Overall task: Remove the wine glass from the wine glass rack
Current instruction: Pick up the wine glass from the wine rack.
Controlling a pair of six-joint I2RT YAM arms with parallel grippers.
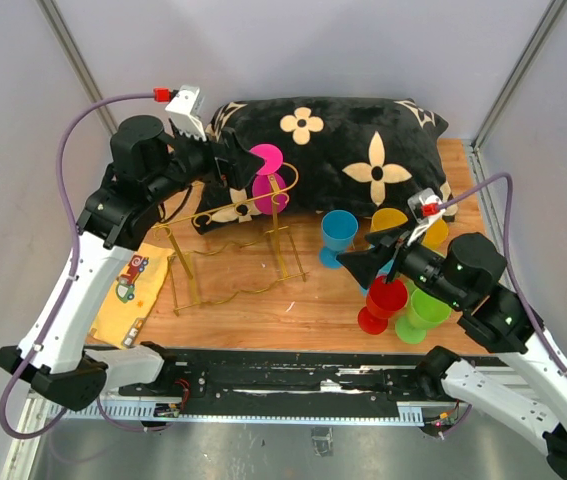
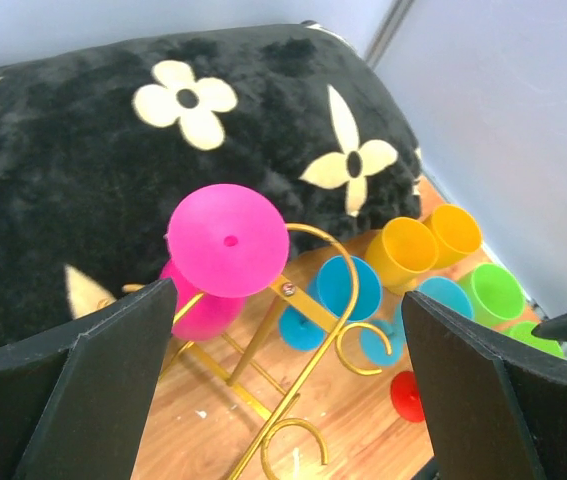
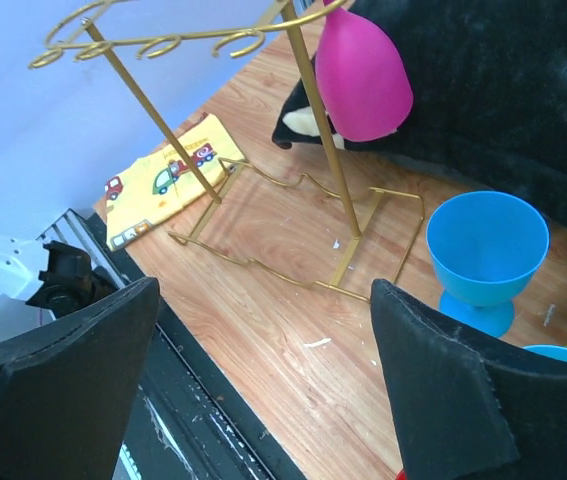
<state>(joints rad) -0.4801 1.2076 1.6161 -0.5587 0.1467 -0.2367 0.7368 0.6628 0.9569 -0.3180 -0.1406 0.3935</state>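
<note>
A pink wine glass (image 1: 268, 188) hangs upside down from the right end of the gold wire wine glass rack (image 1: 225, 212). Its round foot (image 2: 228, 240) rests on top of the rails and its bowl (image 3: 363, 70) hangs below. My left gripper (image 1: 231, 162) is open just left of the glass foot. The foot sits a little beyond its fingertips and nothing lies between the jaws. My right gripper (image 1: 365, 255) is open and empty to the right of the rack, over the wooden board in front of a group of coloured glasses.
A black flower-patterned pillow (image 1: 353, 150) lies behind the rack. Blue (image 1: 340, 235), yellow (image 1: 388, 220), red (image 1: 383, 300) and green (image 1: 418, 310) glasses stand at the right. A yellow printed cloth (image 1: 133, 290) lies left of the rack's base (image 3: 293, 265).
</note>
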